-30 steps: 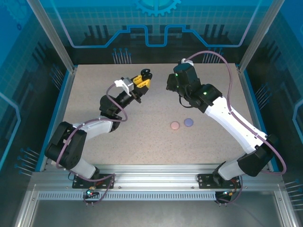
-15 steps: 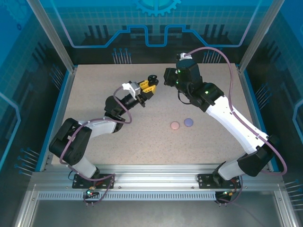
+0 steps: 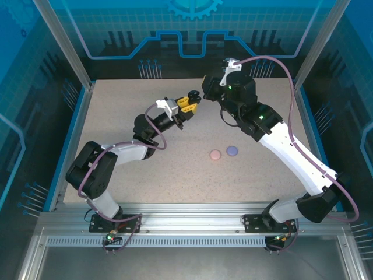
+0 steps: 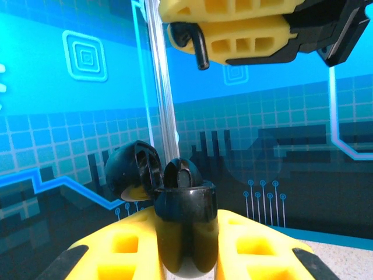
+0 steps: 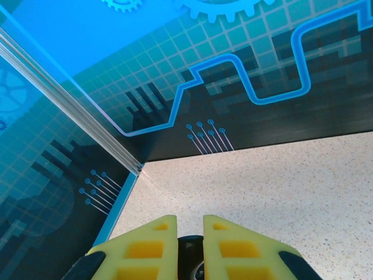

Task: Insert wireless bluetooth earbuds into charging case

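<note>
The left gripper [image 3: 188, 103] is squeezing the open black case [image 4: 186, 233], holding it up in the air. The right gripper [image 5: 190, 228] is pinching a black earbud [image 4: 197, 46] just above it. If they are not lining up, the earbud could be missing its hole and falling.
</note>
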Available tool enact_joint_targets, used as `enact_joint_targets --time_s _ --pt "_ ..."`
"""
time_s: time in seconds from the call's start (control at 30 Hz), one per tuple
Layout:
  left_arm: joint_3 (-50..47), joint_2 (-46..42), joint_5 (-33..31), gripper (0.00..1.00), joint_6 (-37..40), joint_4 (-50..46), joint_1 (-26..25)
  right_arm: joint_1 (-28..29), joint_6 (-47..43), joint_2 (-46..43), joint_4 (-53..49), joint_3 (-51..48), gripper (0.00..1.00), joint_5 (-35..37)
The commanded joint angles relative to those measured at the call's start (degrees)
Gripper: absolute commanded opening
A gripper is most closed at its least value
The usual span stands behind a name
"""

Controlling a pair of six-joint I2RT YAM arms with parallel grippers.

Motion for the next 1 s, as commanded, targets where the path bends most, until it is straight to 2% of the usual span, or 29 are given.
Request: enact_joint_targets --time_s 0.0,0.33,0.97 --pt "3.2 0.8 1.9 0.0 1.6 2.3 -0.5 -0.2 -1.1 -2.4 4.1 -1.1 0.13 -0.4" --pt "6.0 1.1 1.6 0.0 1.5 2.3 -0.6 0.2 -0.7 -3.7 6.4 -2.4 0.13 -1.5" --pt "5.9 0.3 1.0 0.0 2.1 2.4 -0.6 2.2 1.1 0.5 8.1 -3.9 0.11 -3.3"
